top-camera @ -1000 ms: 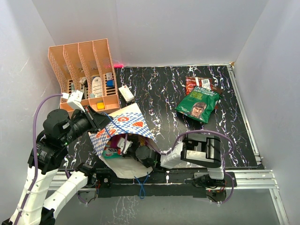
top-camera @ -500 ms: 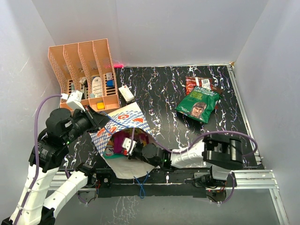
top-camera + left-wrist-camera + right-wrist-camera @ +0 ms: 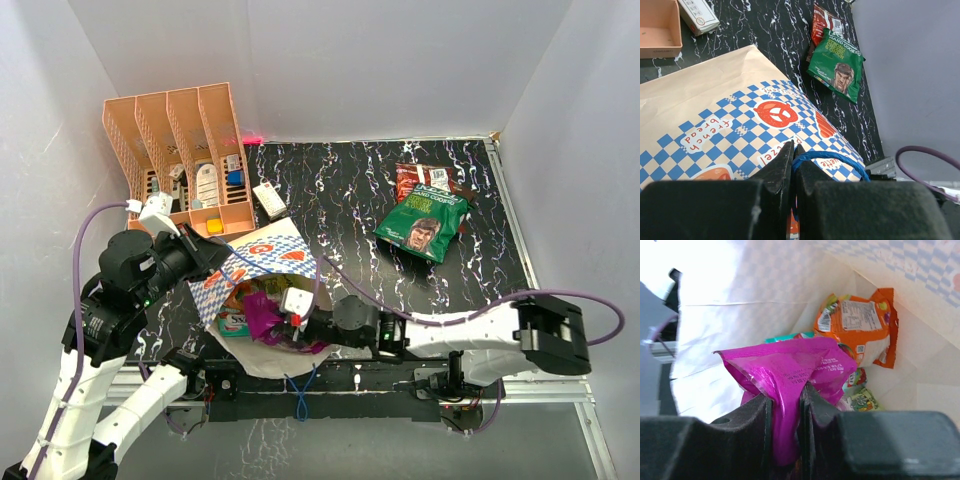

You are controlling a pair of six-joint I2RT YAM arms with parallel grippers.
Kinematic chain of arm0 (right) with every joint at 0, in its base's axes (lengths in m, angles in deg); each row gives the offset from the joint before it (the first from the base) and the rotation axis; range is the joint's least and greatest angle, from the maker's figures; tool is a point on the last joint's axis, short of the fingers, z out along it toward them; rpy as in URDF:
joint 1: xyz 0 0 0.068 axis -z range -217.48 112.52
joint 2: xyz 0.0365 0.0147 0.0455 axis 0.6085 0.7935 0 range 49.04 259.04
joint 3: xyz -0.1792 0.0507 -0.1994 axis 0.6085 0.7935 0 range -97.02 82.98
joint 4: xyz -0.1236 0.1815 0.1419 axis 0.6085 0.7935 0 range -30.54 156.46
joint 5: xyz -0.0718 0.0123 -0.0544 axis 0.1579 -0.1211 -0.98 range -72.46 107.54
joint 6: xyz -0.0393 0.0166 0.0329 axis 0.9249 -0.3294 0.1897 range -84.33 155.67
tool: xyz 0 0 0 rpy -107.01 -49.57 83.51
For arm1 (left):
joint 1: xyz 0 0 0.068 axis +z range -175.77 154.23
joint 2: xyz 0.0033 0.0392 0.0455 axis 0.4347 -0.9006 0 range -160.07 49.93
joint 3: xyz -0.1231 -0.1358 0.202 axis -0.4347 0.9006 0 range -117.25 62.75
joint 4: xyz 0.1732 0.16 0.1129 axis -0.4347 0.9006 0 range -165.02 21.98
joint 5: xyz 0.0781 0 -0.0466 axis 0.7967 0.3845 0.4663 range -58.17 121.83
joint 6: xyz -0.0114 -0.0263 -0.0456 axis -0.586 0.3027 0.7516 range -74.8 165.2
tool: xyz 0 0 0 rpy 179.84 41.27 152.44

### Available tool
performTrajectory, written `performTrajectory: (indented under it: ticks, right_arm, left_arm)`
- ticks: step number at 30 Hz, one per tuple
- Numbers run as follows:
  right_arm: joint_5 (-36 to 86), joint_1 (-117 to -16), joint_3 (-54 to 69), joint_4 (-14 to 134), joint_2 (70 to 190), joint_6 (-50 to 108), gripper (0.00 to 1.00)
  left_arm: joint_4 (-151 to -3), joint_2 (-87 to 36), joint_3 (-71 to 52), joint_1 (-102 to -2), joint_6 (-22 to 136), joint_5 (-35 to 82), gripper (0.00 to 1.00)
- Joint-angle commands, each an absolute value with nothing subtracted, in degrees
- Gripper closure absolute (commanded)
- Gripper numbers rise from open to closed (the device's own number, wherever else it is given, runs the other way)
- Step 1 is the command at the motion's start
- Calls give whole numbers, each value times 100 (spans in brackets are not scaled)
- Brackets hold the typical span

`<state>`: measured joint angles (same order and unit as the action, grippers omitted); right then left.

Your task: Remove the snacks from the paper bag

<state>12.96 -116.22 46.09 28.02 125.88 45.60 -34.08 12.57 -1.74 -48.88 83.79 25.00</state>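
Observation:
The checked paper bag (image 3: 262, 258) lies on its side at the table's near left, mouth towards the front. My left gripper (image 3: 793, 150) is shut on its blue cord handle (image 3: 832, 157) and holds the upper side (image 3: 740, 120) up. My right gripper (image 3: 787, 405) is shut on a purple snack packet (image 3: 790, 372) at the bag's mouth; it shows in the top view (image 3: 262, 315) too. Inside the bag lie an orange packet (image 3: 860, 330) and teal and green ones (image 3: 860, 396). A green packet (image 3: 422, 222) and a red one (image 3: 420, 177) lie on the table at the far right.
A salmon-pink file organiser (image 3: 180, 160) with small office items stands at the far left. A small white box (image 3: 268, 198) lies beside it. Grey walls close in the black marbled table (image 3: 340, 200) on three sides.
My right arm has lifted, pulling the purple packet out towards the bag's mouth. The left gripper still holds the handle in place.

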Motion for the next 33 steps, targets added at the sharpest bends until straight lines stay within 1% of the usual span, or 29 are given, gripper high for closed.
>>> performTrajectory:
  ticks: [1,6,9,14,19,22,33]
  right_arm:
    - [1863,-11642,4270,3041,11695,3970,93]
    - [2267,-11643,3744,4488,11120,3428,93]
    - [2334,-11636,3389,5105,10890,3262,93]
    - [2102,-11641,2769,5966,10682,3640,93]
    - [1669,-11641,2436,6215,10417,4152,93]
    - [1613,-11639,2290,6243,10200,4564,93]
    - [1119,-11640,1749,6083,9558,5575,93]
  left_arm:
    - [-3383,1303,-322,-4897,8370,2678,100]
    - [-3460,1336,-241,-4898,8410,2721,100]
    - [-3522,1337,-180,-4897,8462,2742,100]
    - [-3509,1337,-115,-4897,8501,2819,100]
    - [-3401,1287,-179,-4897,8469,2903,100]
    - [-3351,1276,-228,-4897,8427,2972,100]
    - [-3300,1302,-229,-4897,8405,3066,100]
